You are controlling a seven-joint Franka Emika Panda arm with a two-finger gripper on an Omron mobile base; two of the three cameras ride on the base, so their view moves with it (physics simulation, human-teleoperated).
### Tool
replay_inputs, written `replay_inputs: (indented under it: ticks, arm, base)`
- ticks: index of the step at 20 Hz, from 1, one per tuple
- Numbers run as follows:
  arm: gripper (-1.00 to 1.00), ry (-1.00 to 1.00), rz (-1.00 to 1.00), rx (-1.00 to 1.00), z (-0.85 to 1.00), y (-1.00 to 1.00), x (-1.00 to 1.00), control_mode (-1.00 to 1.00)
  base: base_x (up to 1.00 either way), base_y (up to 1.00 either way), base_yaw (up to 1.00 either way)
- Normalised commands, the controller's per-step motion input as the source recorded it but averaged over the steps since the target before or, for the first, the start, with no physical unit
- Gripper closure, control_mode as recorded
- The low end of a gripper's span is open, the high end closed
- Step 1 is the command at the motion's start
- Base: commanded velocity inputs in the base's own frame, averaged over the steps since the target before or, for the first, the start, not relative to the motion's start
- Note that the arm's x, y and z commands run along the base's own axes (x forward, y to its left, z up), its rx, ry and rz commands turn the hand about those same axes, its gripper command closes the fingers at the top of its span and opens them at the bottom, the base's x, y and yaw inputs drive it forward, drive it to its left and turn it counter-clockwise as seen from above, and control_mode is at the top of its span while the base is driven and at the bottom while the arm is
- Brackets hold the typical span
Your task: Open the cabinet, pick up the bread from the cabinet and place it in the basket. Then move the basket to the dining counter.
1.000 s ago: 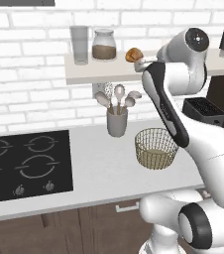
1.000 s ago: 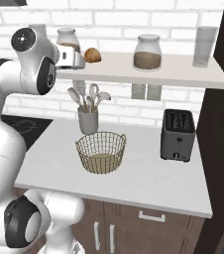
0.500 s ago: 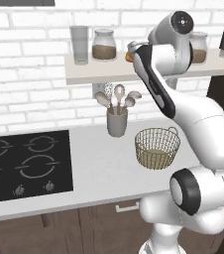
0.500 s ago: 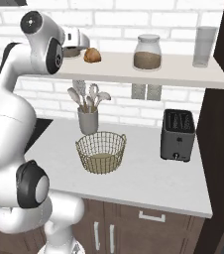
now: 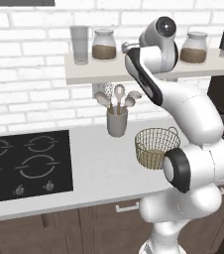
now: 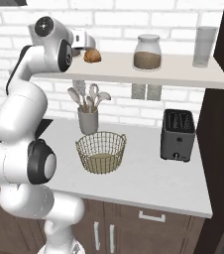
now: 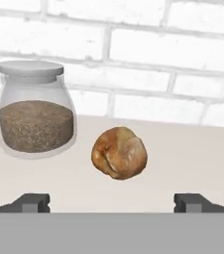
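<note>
The arm is raised to the level of the open wall shelf (image 6: 183, 74), with the gripper (image 7: 112, 202) pointed horizontally at the bread (image 7: 119, 152). This pose is judged to be an approach for a side-on grasp: a shelf at this height leaves little room to come down from above. The fingertips (image 7: 30, 202) stand wide apart, one on each side of the bread's line, and hold nothing; the bread lies ahead of them, not yet between them.

The bread rests on the shelf, near the shelf's middle. In the hand view a lidded glass jar of brown grains (image 7: 34, 109) stands just beside it on the shelf, apart from it. In the right base view the bread (image 6: 92, 55) sits just in front of the hand. Farther along the shelf from the bread stand a second grain jar (image 6: 147, 52) and a tall empty glass (image 6: 204, 46).

The bread is a small round bun with a glossy golden-brown crust, lumpy and slightly creased, darker in the folds. It is clearly smaller than the jar next to it.

Below the shelf, on the white worktop (image 6: 148, 183), the wire basket (image 6: 100, 152) waits open-topped and is judged ready to receive the bun. Behind it, under the shelf, stand a grey utensil cup (image 6: 87, 119) and a dark toaster (image 6: 178, 134).
</note>
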Motion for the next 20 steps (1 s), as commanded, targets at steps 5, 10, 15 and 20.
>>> replay_inputs:
  ticks: [5,10,15,20]
  arm:
    - [-1.00,0.17,0.00,0.03,-0.06,0.00,0.17,-1.00]
    - [-1.00,0.02,0.00,0.02,-0.07,-0.08,0.05,-1.00]
    - [-1.00,0.00,0.01,0.02,-0.20,-0.31,0.02,-1.00]
    - [-1.00,0.00,0.01,0.11,-0.27,-0.20,0.13,-1.00]
  base:
    - [0.00,0.00,0.00]
    - [0.00,0.00,0.00]
    - [0.00,0.00,0.00]
    - [0.00,0.00,0.00]
